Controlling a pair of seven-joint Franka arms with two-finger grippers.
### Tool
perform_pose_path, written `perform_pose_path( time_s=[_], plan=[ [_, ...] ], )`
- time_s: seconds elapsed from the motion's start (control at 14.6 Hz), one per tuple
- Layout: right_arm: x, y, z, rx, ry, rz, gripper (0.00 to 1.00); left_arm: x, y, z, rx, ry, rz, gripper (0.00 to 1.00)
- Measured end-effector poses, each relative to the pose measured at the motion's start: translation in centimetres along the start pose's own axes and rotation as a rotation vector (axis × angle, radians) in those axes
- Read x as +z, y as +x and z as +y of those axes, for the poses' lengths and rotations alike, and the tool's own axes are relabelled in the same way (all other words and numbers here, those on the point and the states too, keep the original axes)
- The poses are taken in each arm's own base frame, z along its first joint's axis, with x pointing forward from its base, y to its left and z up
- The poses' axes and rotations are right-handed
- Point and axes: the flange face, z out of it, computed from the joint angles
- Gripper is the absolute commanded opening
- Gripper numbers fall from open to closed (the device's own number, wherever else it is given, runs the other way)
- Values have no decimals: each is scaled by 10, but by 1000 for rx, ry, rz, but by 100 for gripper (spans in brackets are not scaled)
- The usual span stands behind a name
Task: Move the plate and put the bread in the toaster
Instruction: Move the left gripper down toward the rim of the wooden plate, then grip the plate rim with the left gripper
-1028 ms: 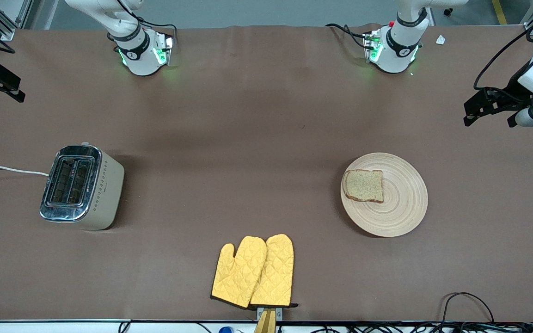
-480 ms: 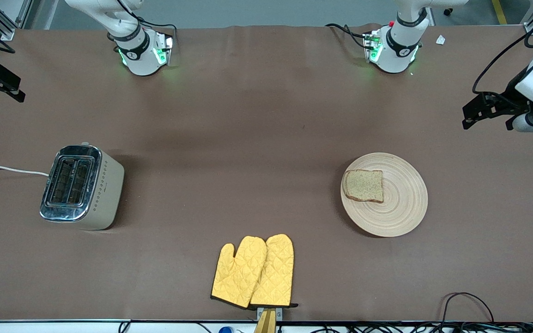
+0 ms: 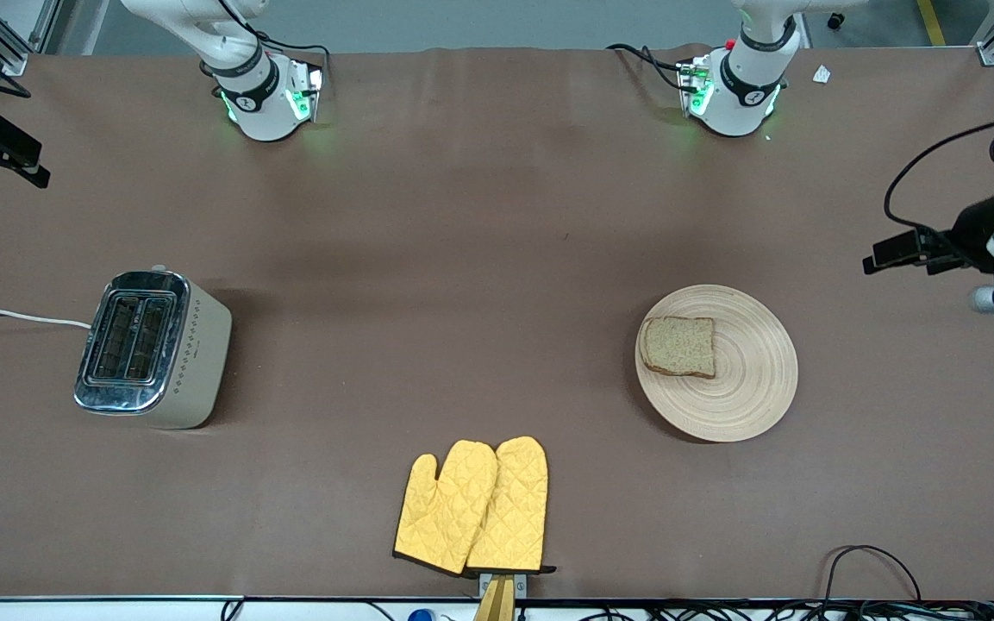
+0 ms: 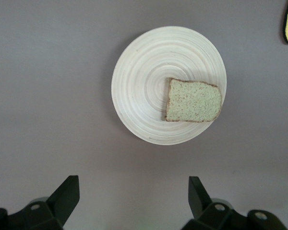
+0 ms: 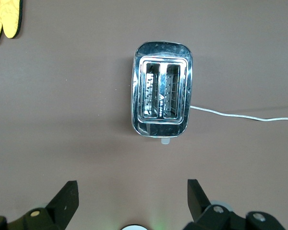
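The left gripper (image 4: 132, 199) hangs with its jaws spread wide and empty, up in the air over bare table near the wooden plate (image 3: 755, 379), on which the bread slice (image 3: 678, 346) lies flat. The right gripper (image 5: 129, 199) is likewise wide open and holds nothing, high over the table near the two-slot toaster (image 3: 152, 348), whose white cord (image 3: 14, 316) trails away. A pair of yellow oven mitts (image 3: 475, 507) lies well apart from both, with nothing between either gripper and its nearby thing.
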Motion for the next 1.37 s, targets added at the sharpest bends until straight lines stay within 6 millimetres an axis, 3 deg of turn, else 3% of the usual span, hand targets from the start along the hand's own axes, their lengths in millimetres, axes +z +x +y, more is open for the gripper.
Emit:
perform_pose_path(
  time_s=[0.21,0.41,0.69,0.82,1.03,1.23,1.37],
  plan=[
    [0,0,0,0,0,0,100,61,32,-62,26,-151,-52,100],
    [0,0,0,0,0,0,100,135,60,-114,66,-256,-63,100],
    [0,0,0,0,0,0,100,243,80,-161,144,-400,-68,100],
    [0,0,0,0,0,0,100,285,86,-173,172,-458,-62,100],
    [0,0,0,0,0,0,100,318,93,-170,164,-528,-59,100],
    [0,0,0,0,0,0,100,323,98,-160,152,-568,-43,99],
    [0,0,0,0,1,0,100,325,99,-159,145,-582,-39,84]
  ],
)
